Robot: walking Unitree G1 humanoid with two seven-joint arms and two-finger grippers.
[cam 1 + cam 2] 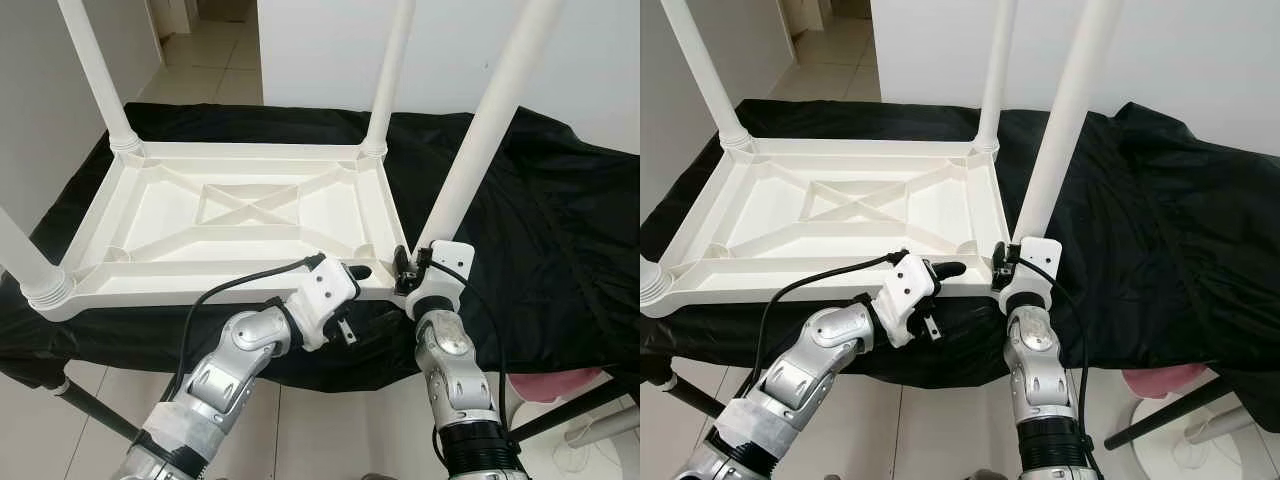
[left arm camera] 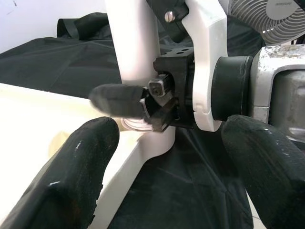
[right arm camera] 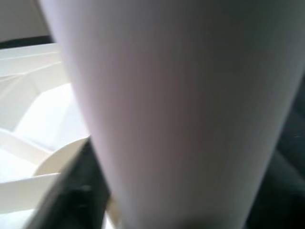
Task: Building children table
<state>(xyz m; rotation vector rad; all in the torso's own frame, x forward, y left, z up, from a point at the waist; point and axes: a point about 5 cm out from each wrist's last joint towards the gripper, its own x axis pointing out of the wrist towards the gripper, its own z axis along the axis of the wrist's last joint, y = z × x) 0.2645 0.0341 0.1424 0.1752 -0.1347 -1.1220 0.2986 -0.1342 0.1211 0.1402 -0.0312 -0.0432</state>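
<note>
Broadly, a black cloth (image 1: 520, 220) covers the tabletop and hangs over its near edge, and on it lies the white plastic children's table (image 1: 240, 215) upside down, its ribbed underside with a crossed brace facing up. Three legs already stand upright in its corners: the far left leg (image 1: 95, 70), the far right leg (image 1: 392, 70) and the near left leg (image 1: 25, 265). The fourth leg (image 1: 480, 130) stands tilted at the near right corner, its lower end at the socket there (whether it is fully seated cannot be told). The right hand (image 1: 412, 268) grips this leg near its base, fingers closed around it, and the leg looms blurred right in front of the right wrist camera. The left hand (image 1: 355, 272) hovers at the table's near rim just beside that corner, its fingers (image 2: 71, 176) spread wide and holding nothing. Below the cloth, a pink stool (image 1: 555, 385) stands on the pale tiled floor (image 1: 330, 430).
</note>
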